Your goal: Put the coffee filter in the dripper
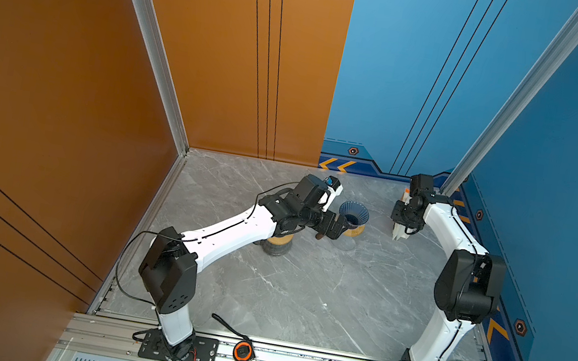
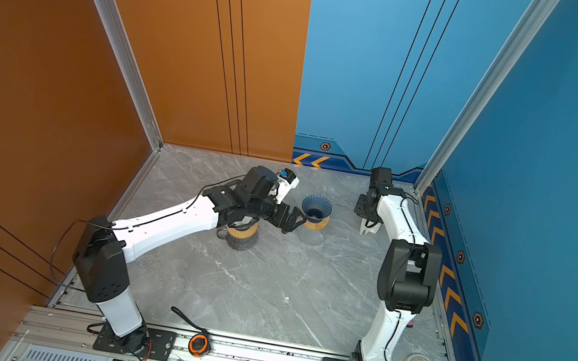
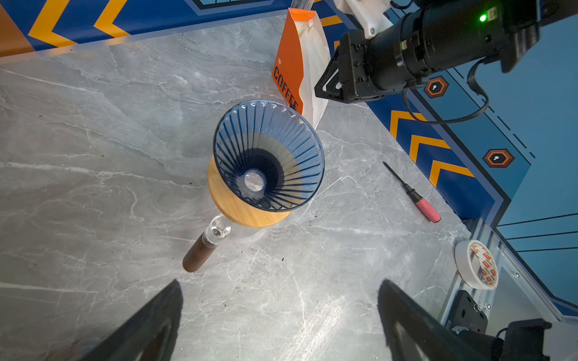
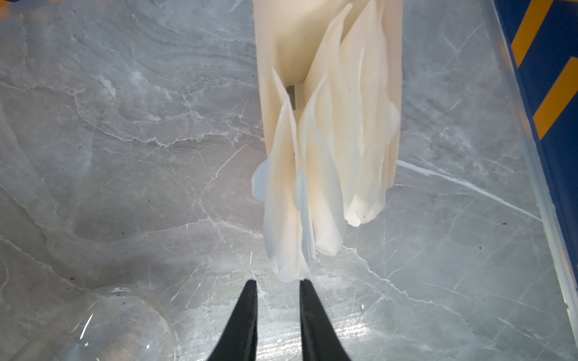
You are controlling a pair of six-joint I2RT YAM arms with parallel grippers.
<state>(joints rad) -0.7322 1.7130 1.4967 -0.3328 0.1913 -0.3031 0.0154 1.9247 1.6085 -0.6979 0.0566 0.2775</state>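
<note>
The coffee filters (image 4: 316,187) are standing fanned together, well apart from the empty dripper (image 3: 269,156). The right gripper (image 4: 276,284) is hovering at their edges, jaws narrowly parted, grasping nothing. Closing here is risking several overlapping sheets coming away together. The left gripper (image 3: 280,286) is hanging spread wide beside the dripper.

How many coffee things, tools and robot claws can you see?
Coffee things: 4 (blue ribbed plastic dripper, glass carafe with brown handle, orange-and-white coffee bag, white paper filter stack)
Tools: 3 (pink-handled screwdriver, orange tape measure, white tape roll)
Robot claws: 2 (left gripper, right gripper)
Unclear: 1 (round wood-and-black thing under the left arm)
Total: 10
</note>
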